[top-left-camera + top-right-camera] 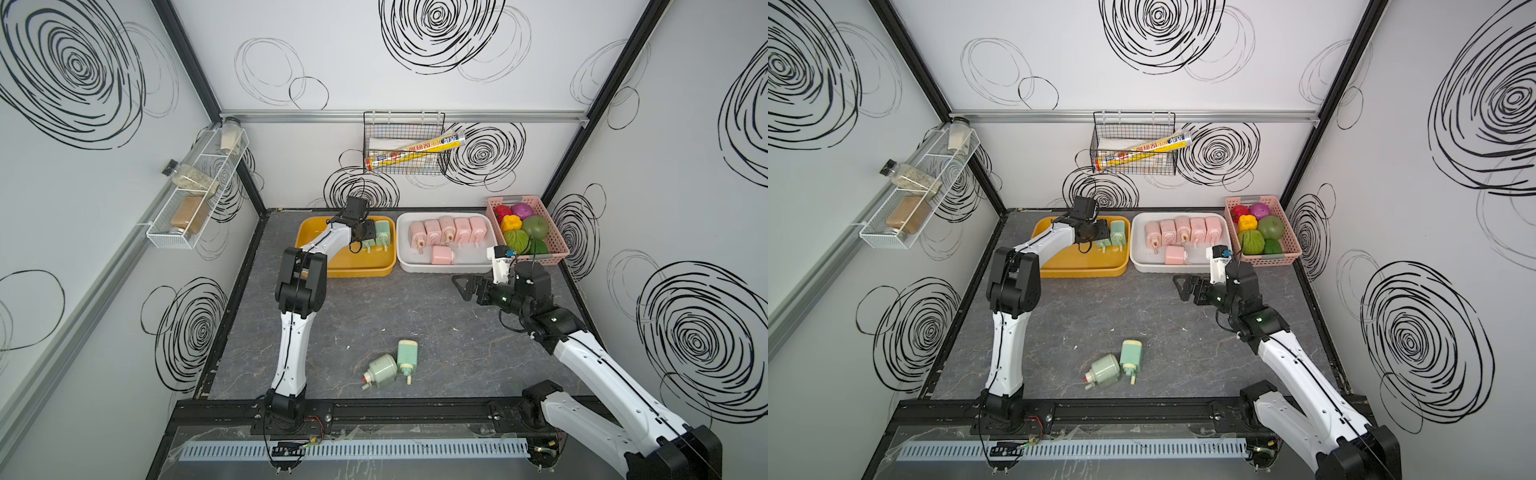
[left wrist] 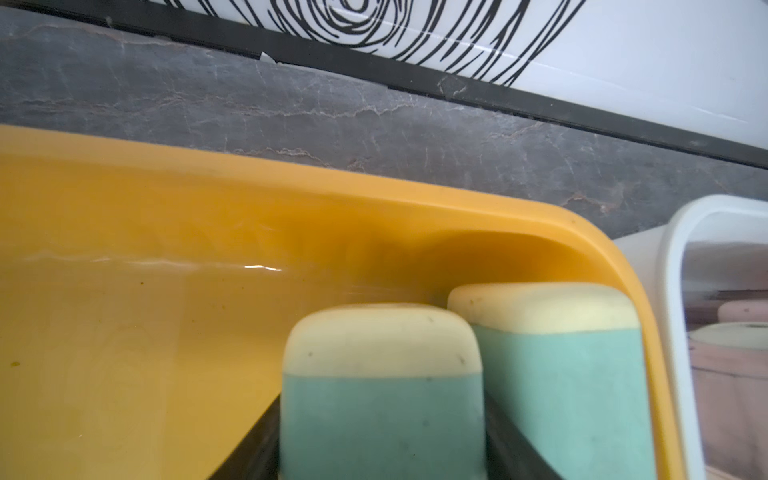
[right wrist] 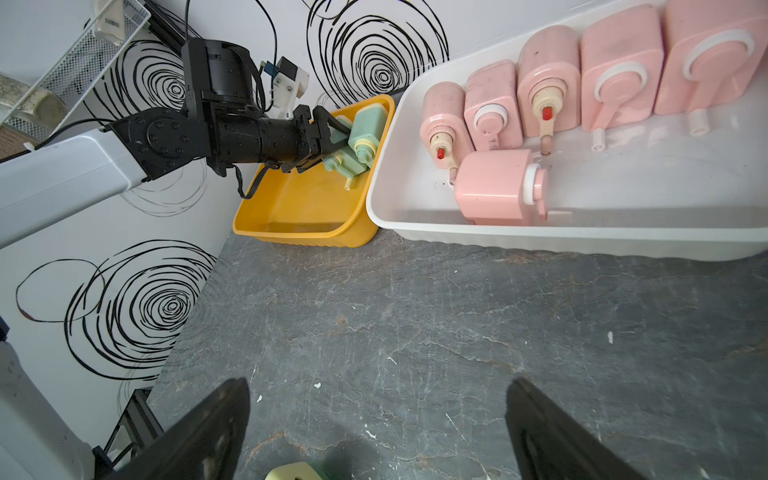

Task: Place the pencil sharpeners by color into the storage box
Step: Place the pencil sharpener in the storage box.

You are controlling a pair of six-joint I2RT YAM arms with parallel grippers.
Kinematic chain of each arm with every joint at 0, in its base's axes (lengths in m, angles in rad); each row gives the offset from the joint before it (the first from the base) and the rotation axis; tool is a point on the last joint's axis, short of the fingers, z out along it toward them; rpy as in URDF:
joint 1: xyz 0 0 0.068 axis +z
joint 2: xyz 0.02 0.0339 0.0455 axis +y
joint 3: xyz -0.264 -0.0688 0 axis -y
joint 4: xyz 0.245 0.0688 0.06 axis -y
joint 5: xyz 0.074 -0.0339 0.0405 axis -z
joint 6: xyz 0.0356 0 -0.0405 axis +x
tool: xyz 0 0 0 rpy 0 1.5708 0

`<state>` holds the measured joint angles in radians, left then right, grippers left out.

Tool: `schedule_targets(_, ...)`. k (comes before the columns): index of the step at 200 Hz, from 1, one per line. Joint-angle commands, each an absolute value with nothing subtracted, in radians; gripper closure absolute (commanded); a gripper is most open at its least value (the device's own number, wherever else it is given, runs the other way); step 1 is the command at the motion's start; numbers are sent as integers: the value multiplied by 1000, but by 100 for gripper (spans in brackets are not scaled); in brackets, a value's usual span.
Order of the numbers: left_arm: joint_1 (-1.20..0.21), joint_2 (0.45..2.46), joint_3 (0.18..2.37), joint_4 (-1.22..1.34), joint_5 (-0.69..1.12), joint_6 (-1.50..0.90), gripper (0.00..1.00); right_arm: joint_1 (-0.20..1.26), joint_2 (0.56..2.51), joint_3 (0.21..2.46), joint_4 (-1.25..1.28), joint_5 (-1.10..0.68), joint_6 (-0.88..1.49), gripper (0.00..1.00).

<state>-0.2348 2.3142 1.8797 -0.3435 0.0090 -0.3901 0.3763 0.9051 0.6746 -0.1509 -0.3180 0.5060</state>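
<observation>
Gripping one mint green sharpener (image 2: 382, 407) low inside the yellow tray (image 1: 353, 272), the left hand (image 3: 332, 143) is clamped on its sides. The block sits just beside a second green sharpener (image 2: 557, 374) in the tray's far right corner. The risk, as I judge it, lies in the release: the two blocks are so close that a finger swinging outward may shove the neighbour against the tray wall, or the freed block may settle crooked. Two more green sharpeners (image 1: 392, 363) lie on the table (image 1: 374, 316) toward its near edge, one on its rounded side and likely to roll under a pinch. Six pink sharpeners (image 1: 446, 232) fill the white tray (image 1: 440, 267). The right hand (image 1: 467, 289), spread wide and empty, hovers by that tray's near edge and could clip it.
</observation>
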Motion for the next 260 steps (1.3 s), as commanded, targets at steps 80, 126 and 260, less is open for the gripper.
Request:
schedule_targets(80,-242,2339,1909,-336,5,-364,47,382,896,657,-158,-321,500,0)
schedule_targets(126,-241,2335,1916,-334,18,-357,40,381,898,655,-158,-319,501,0)
schedule_targets(260,-207,2260,1883,-321,77,-377,23,381,894,658,-159,-322,511,0)
